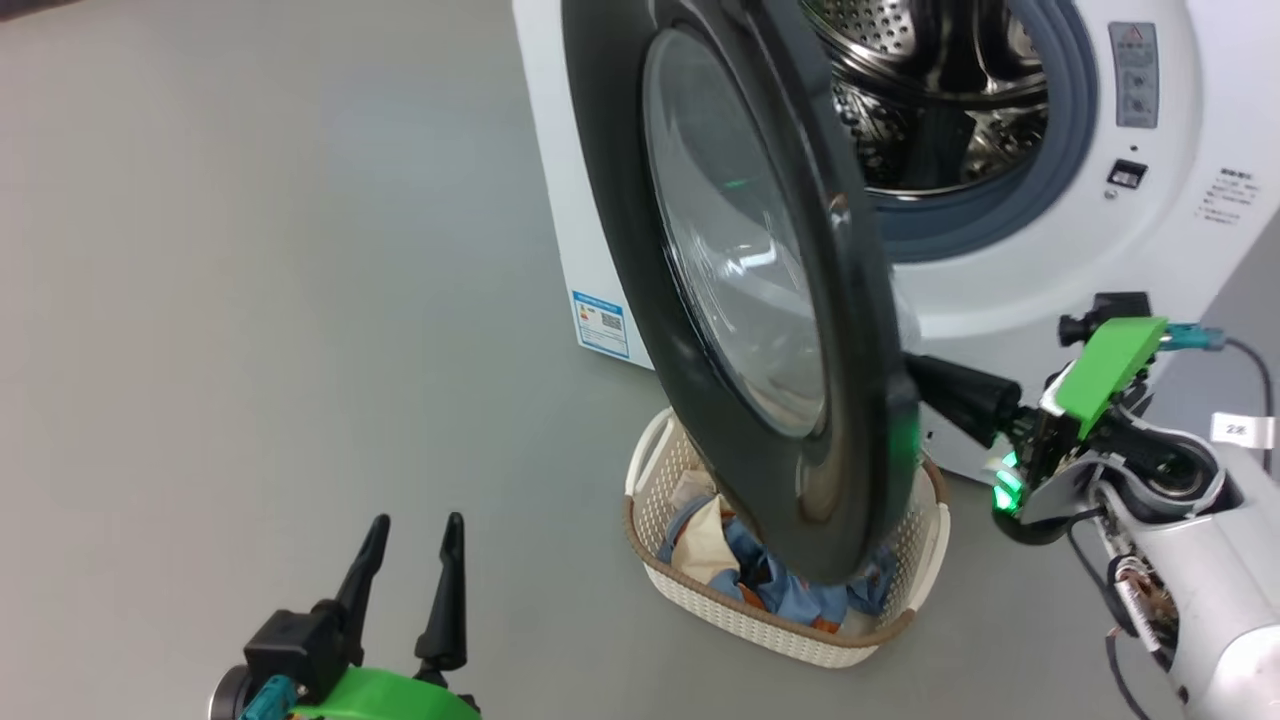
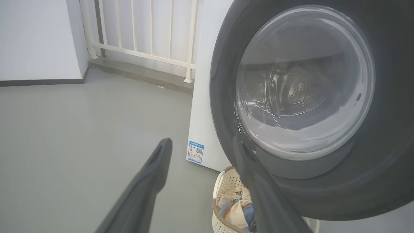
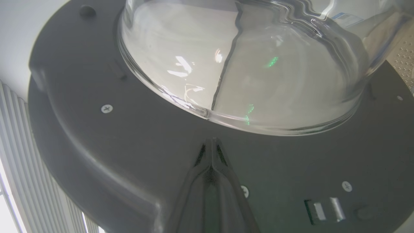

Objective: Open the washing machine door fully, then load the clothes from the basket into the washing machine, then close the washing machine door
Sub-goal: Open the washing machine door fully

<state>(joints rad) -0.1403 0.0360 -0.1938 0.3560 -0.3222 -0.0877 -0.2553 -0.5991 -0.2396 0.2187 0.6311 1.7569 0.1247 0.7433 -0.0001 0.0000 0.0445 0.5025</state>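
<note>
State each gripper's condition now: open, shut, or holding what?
Left gripper: jaws open, holding nothing.
Right gripper: jaws shut, holding nothing, tips at the washing machine door, inner face.

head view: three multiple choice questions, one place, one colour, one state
1. Where does the basket stand?
A) on the floor under the washing machine door
B) inside the drum
C) on top of the machine
2. What colour is the door's rim?
A) white
B) black
C) red
3. How is the left gripper?
A) shut on cloth
B) shut on a handle
C) open, empty
Answers: 1 A, it sits on the grey floor below the swung-out door. 2 B, the rim is glossy black. 3 C, it is spread wide, holding nothing.
</note>
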